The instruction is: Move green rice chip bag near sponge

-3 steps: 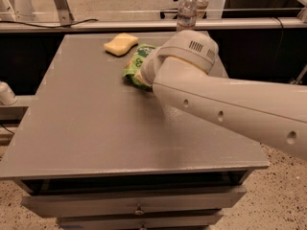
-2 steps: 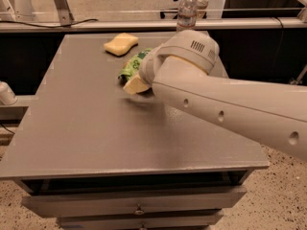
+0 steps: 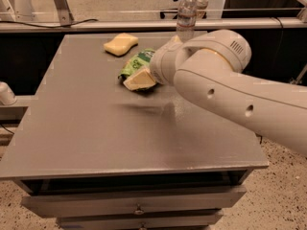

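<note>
The green rice chip bag (image 3: 136, 62) is at the back middle of the grey table (image 3: 96, 133), crumpled and partly hidden by my wrist. My gripper (image 3: 139, 78) is open at its near end; one cream pad (image 3: 140, 80) shows in front of the bag. The bag seems to lie on the table, with a dark shadow in front of it. The pale yellow sponge (image 3: 121, 43) lies on the table just beyond and left of the bag, a short gap away. My white arm (image 3: 230, 90) reaches in from the right.
Two clear water bottles (image 3: 186, 8) stand at the table's far edge. A metal rail (image 3: 86, 25) runs along the back. A white rounded object (image 3: 5, 94) sits off the table's left edge. Drawers (image 3: 136, 207) are under the front edge.
The bag and gripper shifted a little, and the gripper rose slightly. The arm's elbow has swung right.
</note>
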Tool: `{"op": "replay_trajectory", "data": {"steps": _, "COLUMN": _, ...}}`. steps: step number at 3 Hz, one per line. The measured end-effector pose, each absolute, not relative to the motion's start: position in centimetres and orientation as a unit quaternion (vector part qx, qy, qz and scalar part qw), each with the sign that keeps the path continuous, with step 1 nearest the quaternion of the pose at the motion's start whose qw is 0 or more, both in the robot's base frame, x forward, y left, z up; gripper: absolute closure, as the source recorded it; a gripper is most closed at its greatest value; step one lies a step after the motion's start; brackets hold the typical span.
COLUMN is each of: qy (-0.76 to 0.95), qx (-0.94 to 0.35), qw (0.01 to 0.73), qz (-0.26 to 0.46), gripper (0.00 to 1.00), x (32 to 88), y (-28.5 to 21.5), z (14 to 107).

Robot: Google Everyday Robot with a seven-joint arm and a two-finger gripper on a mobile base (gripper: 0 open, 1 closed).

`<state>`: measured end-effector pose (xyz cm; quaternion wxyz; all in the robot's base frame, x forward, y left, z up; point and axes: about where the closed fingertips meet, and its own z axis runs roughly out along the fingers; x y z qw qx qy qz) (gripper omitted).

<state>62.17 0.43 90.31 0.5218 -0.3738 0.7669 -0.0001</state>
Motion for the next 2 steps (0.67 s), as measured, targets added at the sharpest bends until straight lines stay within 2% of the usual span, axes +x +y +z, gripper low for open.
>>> {"op": "replay_trajectory", "data": {"steps": 2, "qy": 0.760, "qx": -0.337, "qw": 0.546, "qz": 0.107, "gripper": 0.00, "x": 60.0, "y": 2.8, "z": 89.0}}
